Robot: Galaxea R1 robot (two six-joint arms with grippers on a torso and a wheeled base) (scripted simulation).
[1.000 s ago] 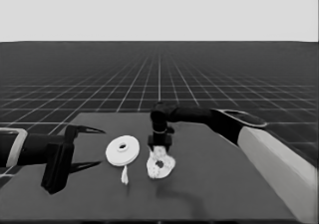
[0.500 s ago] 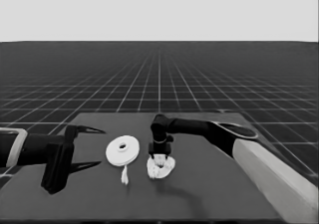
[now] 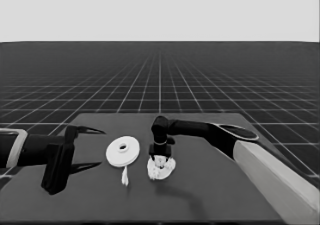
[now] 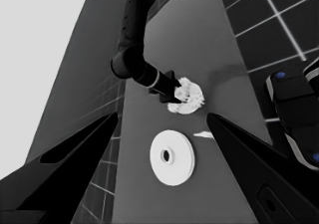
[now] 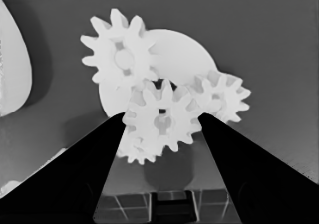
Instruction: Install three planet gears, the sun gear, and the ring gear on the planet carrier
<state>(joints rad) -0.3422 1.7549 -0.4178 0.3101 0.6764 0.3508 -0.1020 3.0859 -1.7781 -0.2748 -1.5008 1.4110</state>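
The smaller round part lies mid-table with small toothed gears on it. In the right wrist view one gear sits at its rim, another on the opposite side, and a third is partly hidden. My right gripper points straight down over this part, shut on a fourth gear held over the middle. The larger round part lies flat just to the left, bare. My left gripper waits open over the table's left end, holding nothing.
A thin white piece lies just in front of the larger round part, also visible in the left wrist view as a thin white piece. Dark machinery with blue lights stands past the table's edge.
My right gripper has come down with the gear, from above the smaller round part to close over its middle. The left arm has not moved.
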